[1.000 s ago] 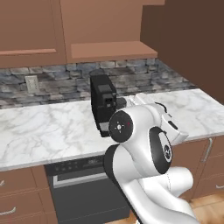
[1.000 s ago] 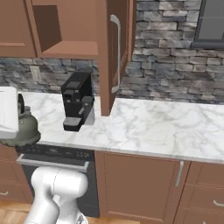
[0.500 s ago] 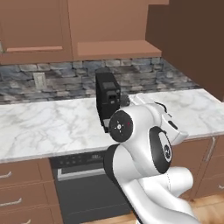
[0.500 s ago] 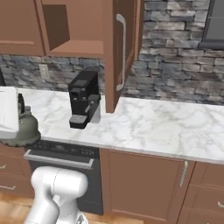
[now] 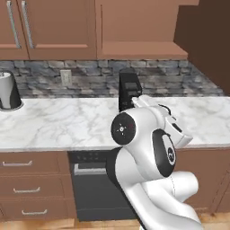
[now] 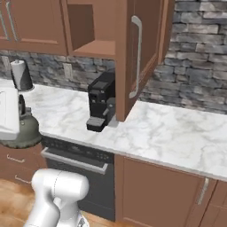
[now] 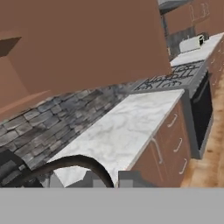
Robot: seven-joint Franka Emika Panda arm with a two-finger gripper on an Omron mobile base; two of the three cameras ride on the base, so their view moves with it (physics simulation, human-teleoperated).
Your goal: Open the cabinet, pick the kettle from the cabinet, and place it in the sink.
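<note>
In the right base view the grey-olive kettle [image 6: 21, 131] hangs in the air at the far left, in front of the counter edge. My white gripper [image 6: 13, 111] is shut on its thin dark loop handle. In the hand view that dark arched handle [image 7: 72, 162] curves up between my fingertips [image 7: 94, 179]. The reddish-brown cabinet [image 6: 91, 26] stands open and its shelf is bare; its door [image 6: 142, 53] with the long silver bar handle swings out over the counter. The same door shows as a dark panel [image 5: 204, 40] in the left base view. The sink is out of view.
A black coffee machine [image 6: 102, 104] [image 5: 129, 90] stands on the marble counter [image 6: 177, 133] under the open door. A paper towel roll [image 5: 9, 92] [image 6: 20, 75] sits at the counter's left. A dark oven front [image 6: 80, 164] lies below. The hand view shows a cooktop [image 7: 173, 78] and toaster [image 7: 190, 43].
The whole scene has slid to the right in both base views, so the base has turned left. The kettle keeps its place beside the hand.
</note>
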